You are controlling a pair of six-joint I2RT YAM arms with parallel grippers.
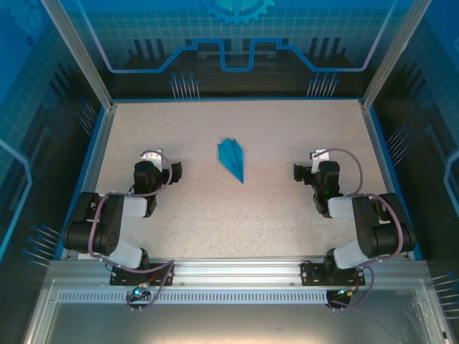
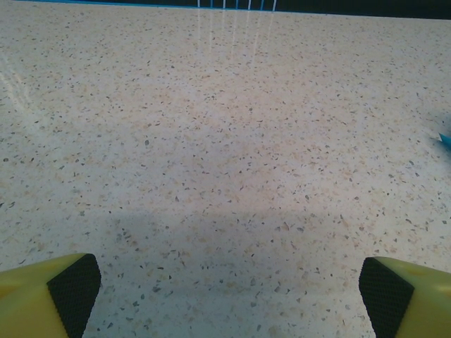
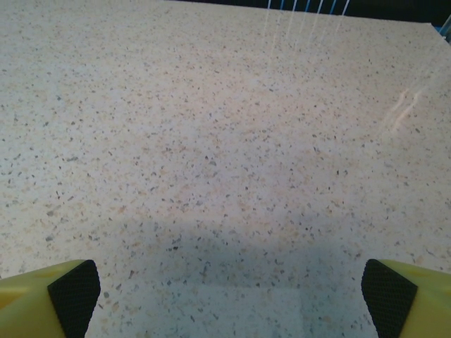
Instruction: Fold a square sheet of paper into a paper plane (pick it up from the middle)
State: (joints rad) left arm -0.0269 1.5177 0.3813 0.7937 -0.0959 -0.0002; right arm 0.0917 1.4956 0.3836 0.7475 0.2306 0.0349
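The paper plane [image 1: 232, 159], a narrow teal-blue dart with a centre crease, lies flat in the middle of the table, its point toward the near edge. A sliver of it shows at the right edge of the left wrist view [image 2: 445, 139]. A flat square sheet of paper is out of view. My left gripper [image 1: 156, 165] rests to the plane's left, well apart from it. My right gripper [image 1: 320, 165] rests about as far to its right. In each wrist view the jaws stand wide open over bare table, left gripper [image 2: 229, 296] and right gripper [image 3: 232, 296], with nothing between the yellow fingers [image 2: 42, 292].
The speckled beige table [image 1: 237, 215] is bordered by a blue rim and glass walls with metal posts [image 1: 79, 54] at the back corners. Both arm bases sit on the aluminium rail [image 1: 237, 271] at the near edge.
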